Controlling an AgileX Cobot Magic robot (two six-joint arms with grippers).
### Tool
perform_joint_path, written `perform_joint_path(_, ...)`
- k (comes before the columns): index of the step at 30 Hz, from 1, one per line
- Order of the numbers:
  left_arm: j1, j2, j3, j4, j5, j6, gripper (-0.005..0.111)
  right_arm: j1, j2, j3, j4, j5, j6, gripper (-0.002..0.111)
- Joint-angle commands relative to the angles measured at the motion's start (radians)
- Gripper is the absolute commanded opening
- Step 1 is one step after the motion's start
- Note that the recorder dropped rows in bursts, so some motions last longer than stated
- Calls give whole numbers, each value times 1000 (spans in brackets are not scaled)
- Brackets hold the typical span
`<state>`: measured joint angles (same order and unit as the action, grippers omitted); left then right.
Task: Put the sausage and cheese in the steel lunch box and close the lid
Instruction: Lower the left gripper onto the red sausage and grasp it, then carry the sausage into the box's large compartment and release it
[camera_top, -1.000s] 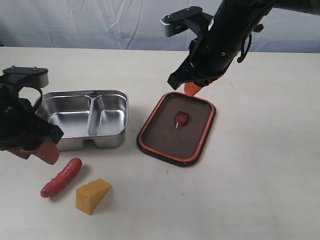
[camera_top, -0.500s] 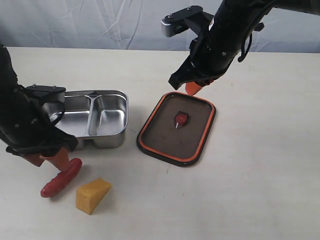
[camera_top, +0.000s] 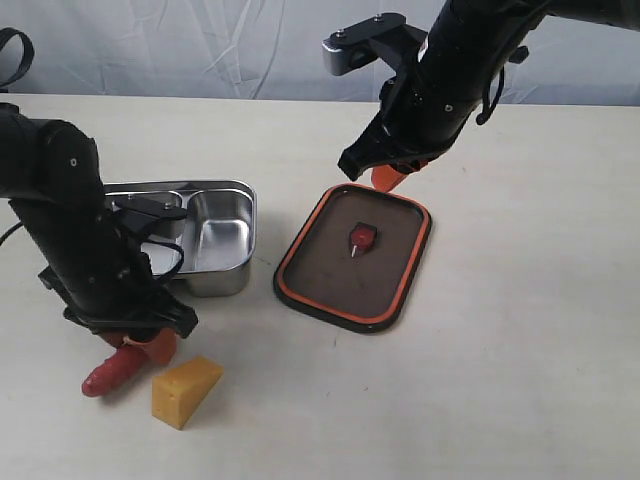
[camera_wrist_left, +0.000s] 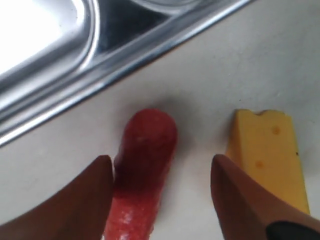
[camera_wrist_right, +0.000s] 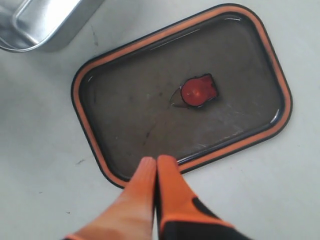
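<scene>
You are working on a pale table (camera_top: 520, 330), and the steel lunch box (camera_top: 225, 282) is sitting open just beyond your left gripper (camera_wrist_left: 159, 167). The compartments are showing bare wherever the arm is not hiding them. The lid (camera_top: 340, 270) is lying flat beneath your right gripper (camera_wrist_right: 156, 162), whose fingers are pressing together on nothing above one edge of it.

The cheese (camera_wrist_left: 265, 150), a yellow-orange wedge with small holes, is lying just outside one left finger. The sausage (camera_wrist_left: 145, 145) is lying on the table between the left fingers, which are standing wide apart and gripping nothing. One finger is sitting close against its side and the other is well clear.

By my reading you are picking up the sausage, the first step. Next you are centring, lowering and closing across its rounded body without nudging the cheese. It is looking smooth, glossy and red-brown, so it may be inclined to roll.
</scene>
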<state>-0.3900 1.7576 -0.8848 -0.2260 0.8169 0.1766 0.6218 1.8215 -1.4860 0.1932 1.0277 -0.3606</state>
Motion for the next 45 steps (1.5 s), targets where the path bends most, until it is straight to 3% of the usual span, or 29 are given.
perform_joint_path(1, -10, 22, -2, 66, 20, -50, 56, -5, -10, 6, -7, 7, -6, 0)
perform_joint_path(7, -10, 59, -2, 68, 55, -66, 51, -5, -10, 6, -7, 7, -6, 0)
perform_joint_path(15, -10, 66, -2, 68, 76, -89, 1, -5, -10, 6, -7, 7, -6, 0)
perform_joint_path(34, -10, -226, -16, 69, 171, -89, 0, -5, -10, 6, -7, 8, -6, 0)
perform_joint_path(45, 9, -232, -199, 411, 94, -241, 0, -5, -10, 6, -5, 9, -6, 0)
